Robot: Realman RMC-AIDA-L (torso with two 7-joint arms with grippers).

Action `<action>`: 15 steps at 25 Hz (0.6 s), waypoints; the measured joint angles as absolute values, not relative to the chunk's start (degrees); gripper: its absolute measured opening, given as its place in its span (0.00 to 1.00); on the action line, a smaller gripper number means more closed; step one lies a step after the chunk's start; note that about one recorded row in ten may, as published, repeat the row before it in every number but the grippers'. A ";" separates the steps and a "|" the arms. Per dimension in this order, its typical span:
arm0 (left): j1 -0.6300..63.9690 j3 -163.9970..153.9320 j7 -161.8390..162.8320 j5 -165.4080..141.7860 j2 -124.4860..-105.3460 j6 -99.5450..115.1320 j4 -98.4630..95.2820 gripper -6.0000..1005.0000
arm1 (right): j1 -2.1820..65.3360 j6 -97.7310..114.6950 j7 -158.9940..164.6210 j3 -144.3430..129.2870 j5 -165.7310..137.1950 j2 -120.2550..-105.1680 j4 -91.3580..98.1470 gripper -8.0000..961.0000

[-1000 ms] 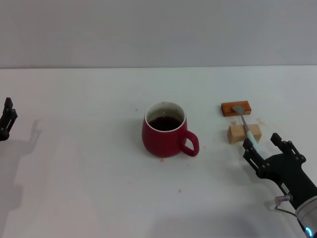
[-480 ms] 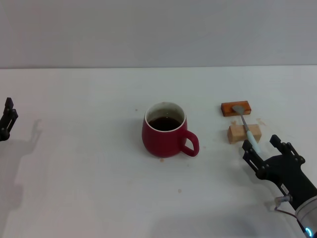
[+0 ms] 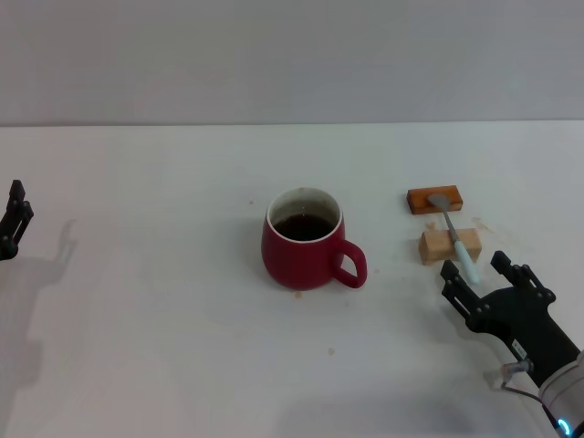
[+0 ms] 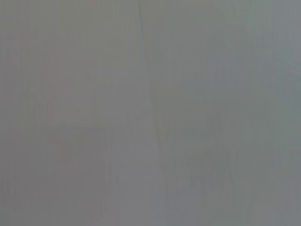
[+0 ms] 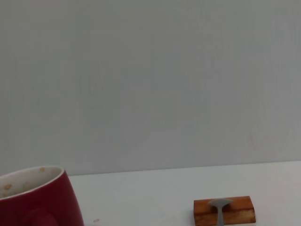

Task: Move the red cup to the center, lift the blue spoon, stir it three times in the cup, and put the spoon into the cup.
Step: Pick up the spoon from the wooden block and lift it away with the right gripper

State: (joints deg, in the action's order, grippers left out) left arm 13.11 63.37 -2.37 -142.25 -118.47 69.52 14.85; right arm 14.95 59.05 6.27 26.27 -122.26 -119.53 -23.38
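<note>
Head view shows the blue spoon propped across two blocks toward the table's right edge, handle raised for gripping; right gripper, fingers spread, flanks its tip. Red cup sits mid-table.

Left gripper is parked at the left edge; I cannot tell its state.

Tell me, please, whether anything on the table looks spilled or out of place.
Small brownish spots dot the table near the red cup, like drips. The blue spoon lies propped across two blocks, seemingly on purpose. Nothing else stands out.
</note>
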 joint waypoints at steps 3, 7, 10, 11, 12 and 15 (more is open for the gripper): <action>13.04 63.37 -2.37 -142.44 -118.48 69.71 14.85 0.83 | 14.95 59.05 6.30 26.27 -122.26 -119.53 -23.38 0.78; 13.00 63.37 -2.37 -142.40 -118.48 69.78 14.85 0.83 | 14.95 59.04 6.32 26.33 -122.26 -119.59 -23.39 0.78; 12.99 63.36 -2.37 -142.39 -118.48 69.82 14.88 0.83 | 14.94 59.05 6.38 26.49 -122.26 -119.61 -23.38 0.78; 12.97 63.36 -2.37 -142.37 -118.48 69.84 14.90 0.83 | 14.94 59.05 6.38 26.49 -122.26 -119.61 -23.38 0.78; 12.97 63.36 -2.37 -142.37 -118.48 69.84 14.90 0.83 | 14.94 59.04 6.38 26.53 -122.26 -119.62 -23.38 0.78; 12.96 63.37 -2.37 -142.39 -118.47 69.88 14.96 0.83 | 14.94 58.78 6.80 26.68 -122.26 -119.62 -23.36 0.78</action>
